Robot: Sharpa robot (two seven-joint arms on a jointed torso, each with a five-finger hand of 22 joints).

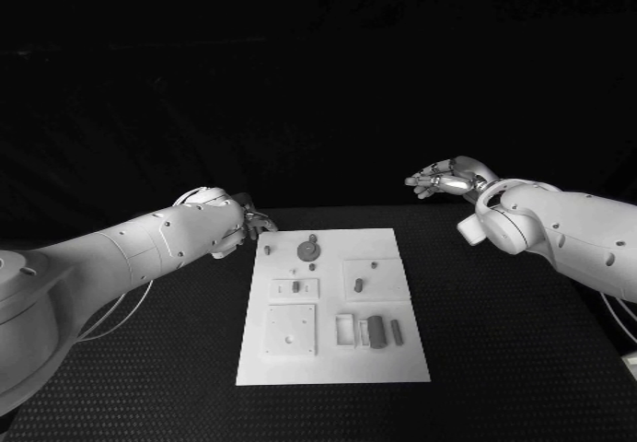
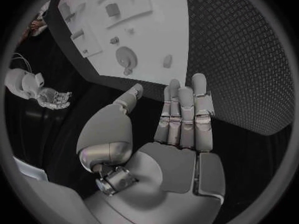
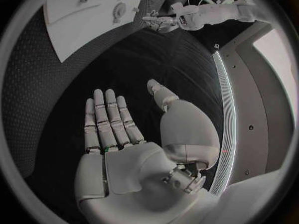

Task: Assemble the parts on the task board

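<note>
The black table (image 1: 531,368) carries the white task board (image 1: 335,341) at its centre. On the board, the small parts lie loose: a round disc-shaped part (image 1: 308,249) toward twelve o'clock and a dark oblong part (image 1: 377,331) toward five o'clock. The left hand (image 1: 252,222) is at table level just off the board's eleven o'clock corner, fingers straight and apart, holding nothing. The right hand (image 1: 445,178) is raised well apart at two o'clock, fingers likewise spread and empty.
</note>
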